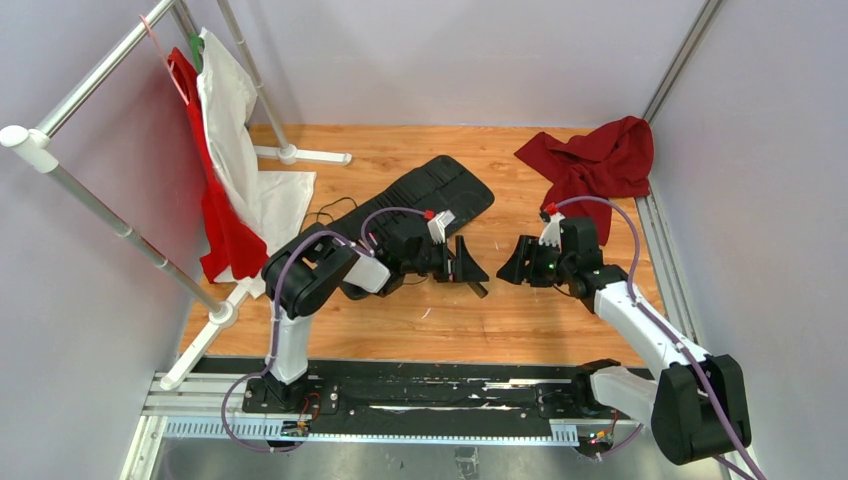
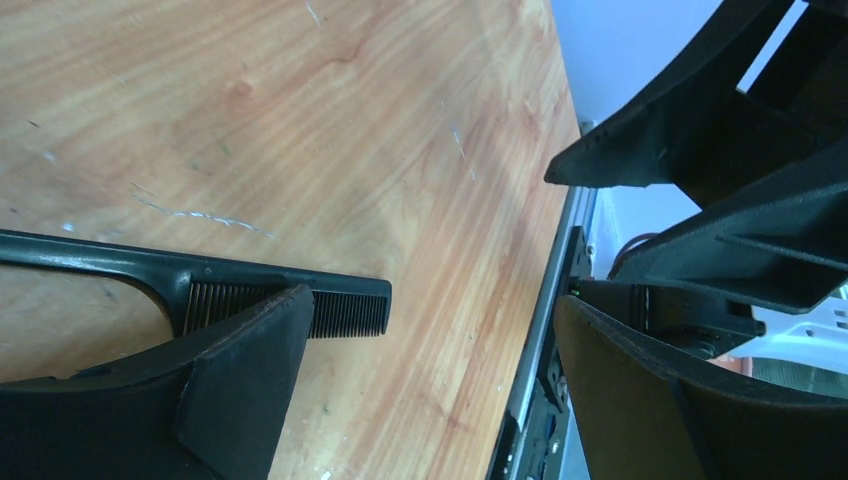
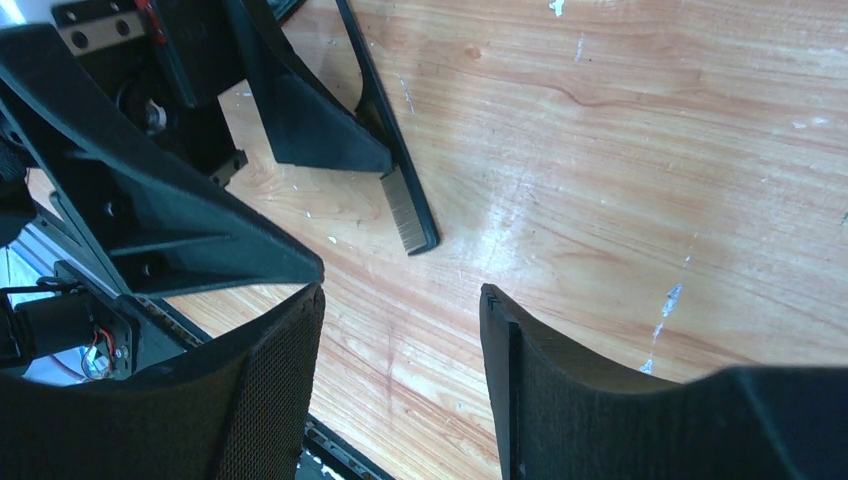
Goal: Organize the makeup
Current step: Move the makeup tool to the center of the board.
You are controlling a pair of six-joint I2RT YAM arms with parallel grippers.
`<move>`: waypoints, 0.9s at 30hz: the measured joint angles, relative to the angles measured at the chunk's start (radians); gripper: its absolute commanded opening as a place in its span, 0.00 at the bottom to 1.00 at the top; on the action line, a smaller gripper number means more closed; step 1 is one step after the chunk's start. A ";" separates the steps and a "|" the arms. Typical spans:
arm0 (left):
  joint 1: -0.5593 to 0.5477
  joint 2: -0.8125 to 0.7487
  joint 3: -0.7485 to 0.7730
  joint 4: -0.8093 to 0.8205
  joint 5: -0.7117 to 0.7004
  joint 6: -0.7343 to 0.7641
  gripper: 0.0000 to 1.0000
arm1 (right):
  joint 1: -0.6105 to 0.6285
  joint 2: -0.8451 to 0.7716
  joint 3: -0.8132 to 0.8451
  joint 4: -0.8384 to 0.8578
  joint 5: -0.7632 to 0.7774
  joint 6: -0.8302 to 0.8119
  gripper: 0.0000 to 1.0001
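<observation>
Wooden table [image 1: 450, 325], black comb [image 2: 345, 300] flat by released left claw [image 2: 432, 298], right claw [image 3: 400, 297] released opposite, fabric case [image 1: 450, 185] behind.

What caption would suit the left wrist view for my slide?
Open left pincer poised over a black comb lying on the wooden table.

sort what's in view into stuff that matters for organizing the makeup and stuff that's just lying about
For the job:
black comb
black roll-up case, likely where the makeup goes

Just lying about:
crumpled red cloth
clothes rack
white garment and red garment hanging on it
</observation>
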 measured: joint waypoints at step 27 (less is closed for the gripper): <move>0.111 -0.453 0.095 -0.629 -0.179 0.245 0.98 | 0.000 0.053 0.011 -0.004 0.002 -0.049 0.56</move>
